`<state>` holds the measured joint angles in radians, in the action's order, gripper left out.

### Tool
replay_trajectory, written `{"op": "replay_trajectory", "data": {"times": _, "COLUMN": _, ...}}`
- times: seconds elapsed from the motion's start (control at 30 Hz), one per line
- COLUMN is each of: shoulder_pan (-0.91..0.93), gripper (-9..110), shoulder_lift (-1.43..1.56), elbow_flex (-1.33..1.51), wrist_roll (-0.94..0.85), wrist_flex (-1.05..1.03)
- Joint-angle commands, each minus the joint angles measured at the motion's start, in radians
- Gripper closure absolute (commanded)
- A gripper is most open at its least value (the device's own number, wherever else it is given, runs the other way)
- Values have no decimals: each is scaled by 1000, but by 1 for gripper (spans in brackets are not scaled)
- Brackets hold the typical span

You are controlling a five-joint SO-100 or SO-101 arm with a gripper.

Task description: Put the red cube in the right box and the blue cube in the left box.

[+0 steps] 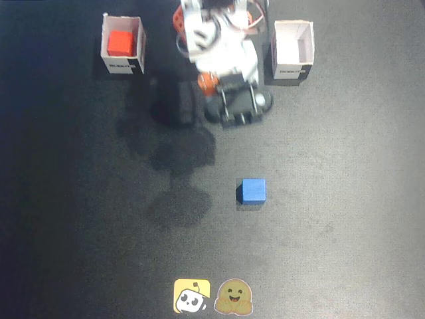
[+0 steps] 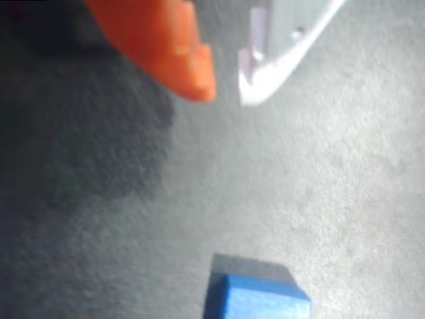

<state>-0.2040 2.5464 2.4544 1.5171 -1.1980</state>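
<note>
In the fixed view the red cube (image 1: 121, 42) lies inside the white right box (image 1: 123, 63), which stands at the top left of that view. The white left box (image 1: 293, 66) at the top right holds nothing. On the dark table, below the arm, sits the blue cube (image 1: 253, 189); it also shows at the bottom edge of the wrist view as the blue cube (image 2: 255, 299). My gripper (image 1: 238, 113) is tucked near the arm's base, well clear of the blue cube. The gripper (image 2: 226, 93) shows an orange finger (image 2: 179, 53) and a white finger (image 2: 279, 53), a narrow gap apart with nothing between them.
The arm's white and orange body (image 1: 219, 40) fills the top centre between the two boxes. Its shadows fall on the dark mat to the left of centre. Two small stickers (image 1: 212, 296) lie at the bottom edge of the table.
</note>
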Motion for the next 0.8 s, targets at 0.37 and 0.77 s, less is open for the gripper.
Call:
{"op": "replay_trajectory", "data": {"times": 0.37, "shoulder_pan": -69, "gripper": 93, "shoulder_lift": -333, "elbow_flex": -241, "wrist_roll": 49, "wrist_flex": 109}}
{"op": "replay_trajectory", "data": {"times": 0.77, "shoulder_pan": -106, "gripper": 85, "shoulder_lift": -512, "elbow_flex": -265, "wrist_roll": 109, "wrist_flex": 258}}
